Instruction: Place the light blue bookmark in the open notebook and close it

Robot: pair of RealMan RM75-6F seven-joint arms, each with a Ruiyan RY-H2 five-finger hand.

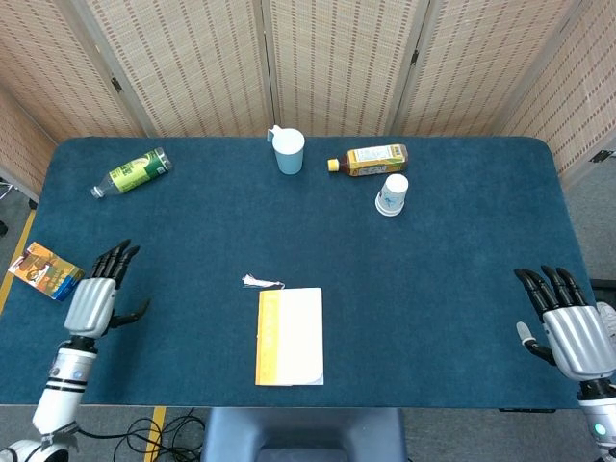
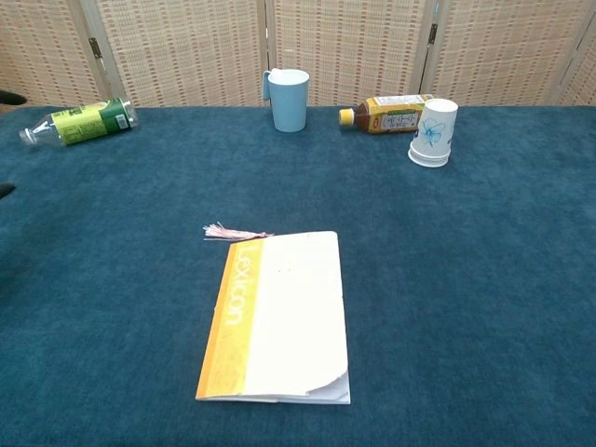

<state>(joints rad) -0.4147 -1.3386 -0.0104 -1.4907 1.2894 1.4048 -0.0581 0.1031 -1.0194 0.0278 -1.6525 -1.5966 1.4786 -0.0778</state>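
**benchrat:** Off at the near-left edge of the counter (image 1: pixel 433 289) the left hand (image 1: pixel 94 300) sits with fingers spread, nothing in it. Right hand (image 1: pixel 570 327) is the same deal at the near-right corner, fingers apart and empty. Both are well apart from the notebook (image 1: pixel 289 336), which lies shut in the near middle, orange spine strip on its left side. Only a pinkish tassel (image 2: pixel 228 232) pokes out past the far-left corner, so I'd guess the light blue bookmark is inside; the strip itself is hidden.

**mugwatcher:** So the job looks pretty much done. How would that notebook handle if it needs a nudge?

**benchrat:** Thin, light and floppy, I'd say, with a soft cover. The near-right corner looks a bit curled up in the chest view. Best take it by the free long edge opposite the spine. The tassel is flimsy thread, and tugging it could slide the bookmark out.

**mugwatcher:** Containers?

**benchrat:** Far side: a light blue mug (image 1: pixel 288 151) upright, contents not visible. Beside it an amber drink bottle (image 1: pixel 369 160) lies on its side, capped. A white paper cup (image 1: pixel 391 194) stands upside down. A green-label plastic bottle (image 1: pixel 133 171) lies tipped far left. A small snack packet (image 1: pixel 46 271) sits just beside the left hand.
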